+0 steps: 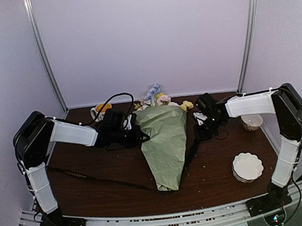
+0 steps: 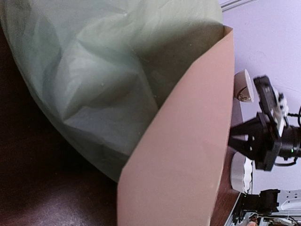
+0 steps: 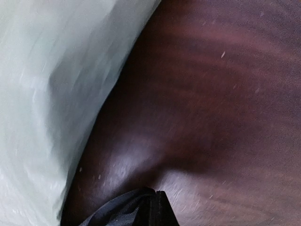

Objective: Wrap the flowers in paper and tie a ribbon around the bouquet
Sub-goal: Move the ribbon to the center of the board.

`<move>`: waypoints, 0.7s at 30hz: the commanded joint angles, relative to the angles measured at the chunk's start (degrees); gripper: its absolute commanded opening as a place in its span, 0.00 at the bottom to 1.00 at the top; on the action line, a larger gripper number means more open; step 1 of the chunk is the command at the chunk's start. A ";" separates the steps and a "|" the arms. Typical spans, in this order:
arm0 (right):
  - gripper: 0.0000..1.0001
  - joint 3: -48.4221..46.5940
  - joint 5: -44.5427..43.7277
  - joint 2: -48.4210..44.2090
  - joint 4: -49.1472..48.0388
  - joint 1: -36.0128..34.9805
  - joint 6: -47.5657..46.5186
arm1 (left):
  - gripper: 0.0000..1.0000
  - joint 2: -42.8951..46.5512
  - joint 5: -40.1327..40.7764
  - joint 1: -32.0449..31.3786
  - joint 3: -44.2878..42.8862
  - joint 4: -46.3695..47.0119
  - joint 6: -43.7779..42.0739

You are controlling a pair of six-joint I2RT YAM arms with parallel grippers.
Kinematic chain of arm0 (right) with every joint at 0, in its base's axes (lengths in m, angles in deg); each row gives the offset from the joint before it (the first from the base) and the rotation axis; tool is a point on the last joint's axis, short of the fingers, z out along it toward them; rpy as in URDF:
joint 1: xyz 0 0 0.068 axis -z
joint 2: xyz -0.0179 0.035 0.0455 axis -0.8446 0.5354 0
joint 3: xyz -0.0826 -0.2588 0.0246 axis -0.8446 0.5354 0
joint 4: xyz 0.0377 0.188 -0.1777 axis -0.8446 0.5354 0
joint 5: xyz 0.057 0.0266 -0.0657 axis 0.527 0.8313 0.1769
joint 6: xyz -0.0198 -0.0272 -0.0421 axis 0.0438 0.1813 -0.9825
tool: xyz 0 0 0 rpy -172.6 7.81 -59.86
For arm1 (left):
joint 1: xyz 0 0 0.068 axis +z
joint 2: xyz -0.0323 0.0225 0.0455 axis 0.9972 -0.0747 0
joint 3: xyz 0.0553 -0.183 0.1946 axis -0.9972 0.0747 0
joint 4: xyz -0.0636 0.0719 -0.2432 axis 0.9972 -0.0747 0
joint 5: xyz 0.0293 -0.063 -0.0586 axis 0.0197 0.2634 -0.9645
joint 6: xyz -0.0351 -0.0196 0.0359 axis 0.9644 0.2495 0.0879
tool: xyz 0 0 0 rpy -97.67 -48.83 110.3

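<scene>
The bouquet lies in the middle of the table as a cone of pale green paper (image 1: 164, 138), with the flowers (image 1: 156, 95) poking out of its far, wide end. My left gripper (image 1: 141, 136) sits at the cone's left edge, shut on the paper. In the left wrist view a peach-tan flap (image 2: 183, 155) hides its fingers, rising over the green side (image 2: 103, 70). The black ribbon (image 1: 93, 177) runs from the left across the table, under the cone's tip and up to my right gripper (image 1: 201, 133). Its tips (image 3: 157, 207) are shut on the ribbon (image 3: 110, 214), just beside the paper (image 3: 37, 94).
A white scalloped dish (image 1: 247, 166) sits at the front right and a small white cup (image 1: 252, 121) behind it. A mug (image 1: 101, 110) stands at the back left behind my left arm. Dark wooden table (image 1: 217, 176); white walls enclose the sides and back.
</scene>
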 commanded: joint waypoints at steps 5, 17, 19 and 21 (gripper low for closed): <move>0.00 -17.02 -11.04 8.67 1.82 5.08 1.74 | 0.00 3.32 -0.91 -0.17 -1.67 1.54 -0.85; 0.00 -6.81 -6.14 1.37 -3.05 5.47 3.57 | 0.00 2.86 -1.05 -0.17 -1.17 2.65 -0.64; 0.00 -2.05 -8.01 -1.20 -4.62 6.07 3.96 | 0.00 2.81 -1.39 -0.22 -1.33 2.88 -0.57; 0.00 -0.62 -9.57 -1.95 -3.89 7.48 3.58 | 0.00 2.70 -1.51 -0.17 -1.33 2.82 -0.63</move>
